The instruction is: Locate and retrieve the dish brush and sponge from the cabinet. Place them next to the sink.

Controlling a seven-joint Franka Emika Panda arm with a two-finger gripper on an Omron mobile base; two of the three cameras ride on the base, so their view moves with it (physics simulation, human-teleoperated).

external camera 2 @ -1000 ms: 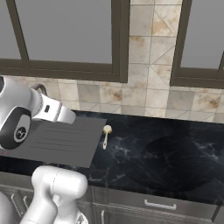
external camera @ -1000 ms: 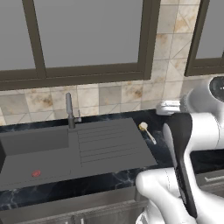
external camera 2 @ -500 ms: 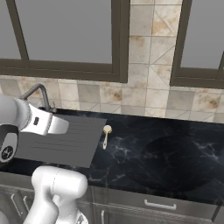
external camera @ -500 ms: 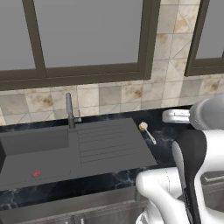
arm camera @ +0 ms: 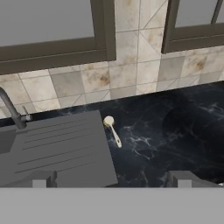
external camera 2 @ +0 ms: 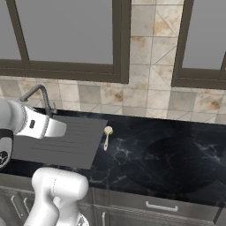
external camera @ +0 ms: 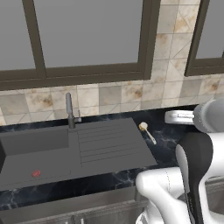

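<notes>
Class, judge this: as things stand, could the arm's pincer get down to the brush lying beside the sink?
Probably yes. The brush lies flat on bare counter just off the sink drainboard, nothing over or against it, and the open pincer faces it.

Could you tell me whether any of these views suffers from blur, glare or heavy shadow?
Left base view: sharp, evenly lit, dish brush crisp beside the sink. Right base view: a soft dark patch on the counter. Hand view: no blur or glare.
</notes>
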